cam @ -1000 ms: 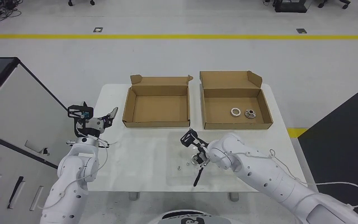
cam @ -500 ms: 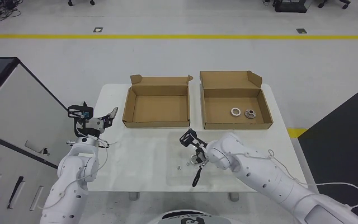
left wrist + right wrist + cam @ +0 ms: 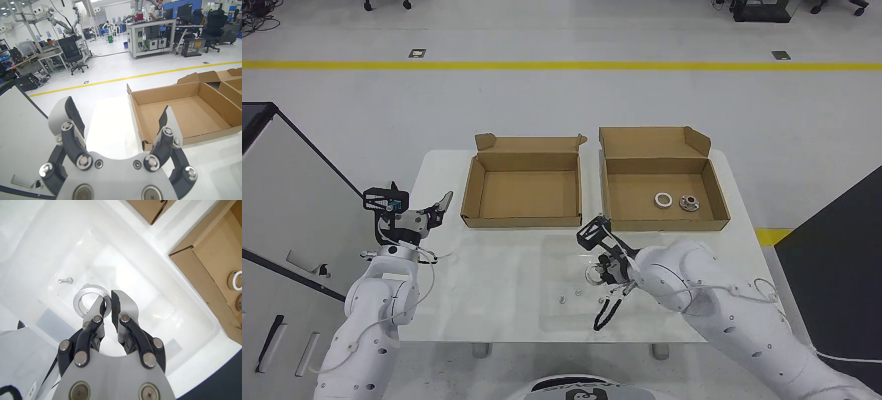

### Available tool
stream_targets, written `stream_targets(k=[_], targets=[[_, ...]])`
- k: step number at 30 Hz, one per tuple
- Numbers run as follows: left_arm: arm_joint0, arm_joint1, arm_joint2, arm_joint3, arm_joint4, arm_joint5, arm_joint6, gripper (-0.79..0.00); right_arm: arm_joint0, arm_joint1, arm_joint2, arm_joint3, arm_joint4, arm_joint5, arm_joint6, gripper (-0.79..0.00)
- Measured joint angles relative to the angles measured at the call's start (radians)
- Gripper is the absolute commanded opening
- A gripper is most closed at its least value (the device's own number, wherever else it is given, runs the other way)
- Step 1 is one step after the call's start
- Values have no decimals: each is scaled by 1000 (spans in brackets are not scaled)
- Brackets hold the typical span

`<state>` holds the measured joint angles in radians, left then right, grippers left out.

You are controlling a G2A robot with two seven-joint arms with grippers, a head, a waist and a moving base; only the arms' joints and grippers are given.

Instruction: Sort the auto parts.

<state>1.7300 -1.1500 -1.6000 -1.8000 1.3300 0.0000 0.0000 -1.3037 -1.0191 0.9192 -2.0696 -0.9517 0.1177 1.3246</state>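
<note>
My right gripper (image 3: 108, 305) is shut on the wall of a silver metal ring (image 3: 85, 298), holding it a little above the clear tray (image 3: 170, 321). From above, this gripper (image 3: 603, 272) sits just in front of the gap between the two cardboard boxes. A small bolt (image 3: 65, 281) lies in the tray; in the top view the bolt (image 3: 563, 297) is left of the gripper. The right box (image 3: 707, 200) holds a white ring (image 3: 665, 199) and a grey flanged part (image 3: 689, 204). The left box (image 3: 527, 195) is empty. My left gripper (image 3: 121, 115) stands open at the table's left edge, its fingers (image 3: 445, 201) bare.
The clear tray (image 3: 642, 325) lies at the table's front middle. Both box lids stand up at the back. The left box wall (image 3: 140, 128) is close to my left gripper. A grey panel (image 3: 292, 200) stands left of the table.
My right gripper has lifted with the silver ring and moved right and back toward the boxes. The left arm has not moved.
</note>
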Motion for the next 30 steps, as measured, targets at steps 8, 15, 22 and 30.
stream_targets(k=[8,15,22,30], targets=[[0,0,0,0,0,0,0,0,-103,32,184,-105,140,-72,8,-785],[0,0,0,0,0,0,0,0,-103,32,186,-106,143,-74,10,-785],[0,0,0,0,0,0,0,0,-118,30,257,-72,267,-37,-70,-785],[0,0,0,0,0,0,0,0,-211,44,566,103,842,-159,-99,-785]])
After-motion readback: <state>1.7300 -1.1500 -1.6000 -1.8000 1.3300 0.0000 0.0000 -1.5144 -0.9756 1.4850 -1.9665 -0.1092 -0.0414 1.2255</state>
